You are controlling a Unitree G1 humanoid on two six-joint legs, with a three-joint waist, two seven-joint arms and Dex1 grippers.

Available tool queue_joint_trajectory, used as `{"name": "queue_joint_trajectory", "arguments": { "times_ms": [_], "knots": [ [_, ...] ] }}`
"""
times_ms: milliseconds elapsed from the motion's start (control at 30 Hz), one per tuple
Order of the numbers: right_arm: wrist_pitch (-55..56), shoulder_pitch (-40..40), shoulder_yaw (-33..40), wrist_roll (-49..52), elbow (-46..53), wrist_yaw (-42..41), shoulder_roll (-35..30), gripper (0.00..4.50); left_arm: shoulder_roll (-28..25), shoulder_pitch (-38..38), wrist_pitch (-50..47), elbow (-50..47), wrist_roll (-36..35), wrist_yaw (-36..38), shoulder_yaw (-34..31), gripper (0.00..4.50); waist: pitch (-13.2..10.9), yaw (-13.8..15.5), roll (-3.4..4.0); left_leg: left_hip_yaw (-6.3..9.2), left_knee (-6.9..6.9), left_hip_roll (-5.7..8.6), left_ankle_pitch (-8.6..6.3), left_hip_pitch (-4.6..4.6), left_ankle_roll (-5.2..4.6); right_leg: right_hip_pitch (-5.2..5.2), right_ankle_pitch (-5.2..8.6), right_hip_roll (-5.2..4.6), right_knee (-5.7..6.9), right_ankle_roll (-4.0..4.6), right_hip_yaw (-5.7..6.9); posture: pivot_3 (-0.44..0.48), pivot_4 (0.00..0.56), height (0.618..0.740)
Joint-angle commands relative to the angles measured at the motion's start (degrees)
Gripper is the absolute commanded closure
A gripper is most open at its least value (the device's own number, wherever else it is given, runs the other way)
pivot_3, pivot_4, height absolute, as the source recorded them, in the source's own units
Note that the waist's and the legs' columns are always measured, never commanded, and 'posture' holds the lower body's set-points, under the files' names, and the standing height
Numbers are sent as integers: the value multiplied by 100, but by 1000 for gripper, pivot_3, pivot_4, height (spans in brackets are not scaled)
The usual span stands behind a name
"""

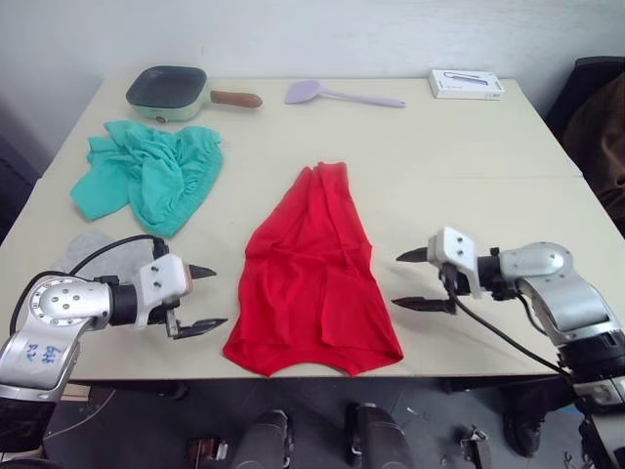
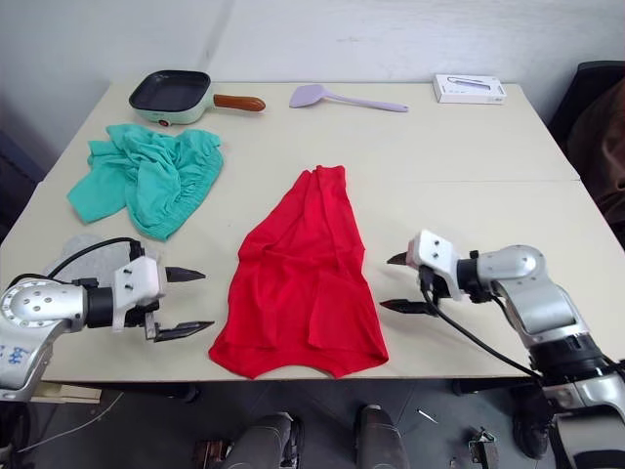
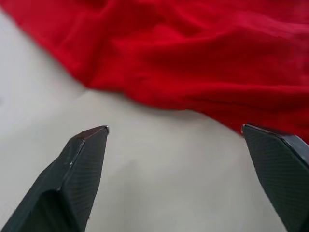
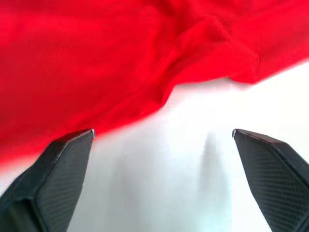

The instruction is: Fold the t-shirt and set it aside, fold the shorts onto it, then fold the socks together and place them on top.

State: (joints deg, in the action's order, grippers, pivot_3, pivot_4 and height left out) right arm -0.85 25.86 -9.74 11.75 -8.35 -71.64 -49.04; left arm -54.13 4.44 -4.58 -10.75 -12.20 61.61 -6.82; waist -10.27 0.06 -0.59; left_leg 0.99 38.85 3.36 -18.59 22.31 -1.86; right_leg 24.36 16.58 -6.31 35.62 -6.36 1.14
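red shirt at counter centre, crumpled, collar nearest. left gripper at 9 o'clock of shirt, right gripper at 3, fingers of both spread wide, grasping nothing, just beside cloth. grey socks behind left arm; teal shorts bunched at 10 o'clock.

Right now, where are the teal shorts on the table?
The shorts lie crumpled on the robot's left side of the table, just in front of the frying pan and left of the red t-shirt.
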Motion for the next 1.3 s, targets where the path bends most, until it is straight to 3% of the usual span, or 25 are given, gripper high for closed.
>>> {"name": "queue_joint_trajectory", "arguments": {
  "times_ms": [33,100,300,533,800,1000,1133,1300],
  "knots": [
    [2544,-147,76,-346,-593,-533,-172,0,-121,-53,1534,110,503,218,183,31,-2,-19,5,-3,-3,0,-1,-3,-2,0,0,0,1,0,-2,0,150,740],
    [3780,-135,-90,-617,-1044,-636,-176,0,-25,75,1942,345,657,170,346,31,-3,-25,6,-7,-5,-2,-1,-5,-2,0,0,3,2,0,-3,0,150,740],
    [4749,48,-430,-787,-1472,-580,182,0,54,669,3410,1368,1417,104,1023,31,-2,-40,11,-17,-6,-13,0,-26,-2,-11,0,14,9,0,-4,0,150,740],
    [5019,78,-675,-1056,-1383,-347,388,0,-98,1435,4675,2476,1852,185,1529,31,1,-36,14,-14,-89,-24,-9,-203,-6,-177,6,16,-41,11,-9,0,150,740],
    [4902,27,-813,-1100,-1159,-139,431,0,-141,1642,5216,2923,1868,161,1833,31,13,-53,33,-15,-90,-51,-17,-212,7,-184,11,37,-43,20,-10,0,150,740],
    [4708,-53,-860,-1012,-827,-130,413,0,-162,1619,4972,2842,1654,331,1964,31,36,-40,68,-16,-90,-56,-21,-213,9,-184,13,43,-43,24,-12,0,150,740],
    [4508,-111,-823,-858,-664,-149,342,0,-479,1087,3393,2170,266,979,1625,31,35,-91,68,-18,-89,-66,-28,-207,10,-178,16,52,-44,30,-16,0,150,740],
    [4345,-201,-816,-725,-540,-219,286,0,-648,798,2698,1612,-134,1153,1371,31,32,-145,65,-14,-89,-84,-47,-201,14,-176,23,71,-39,42,-12,0,150,740]
  ]
}}
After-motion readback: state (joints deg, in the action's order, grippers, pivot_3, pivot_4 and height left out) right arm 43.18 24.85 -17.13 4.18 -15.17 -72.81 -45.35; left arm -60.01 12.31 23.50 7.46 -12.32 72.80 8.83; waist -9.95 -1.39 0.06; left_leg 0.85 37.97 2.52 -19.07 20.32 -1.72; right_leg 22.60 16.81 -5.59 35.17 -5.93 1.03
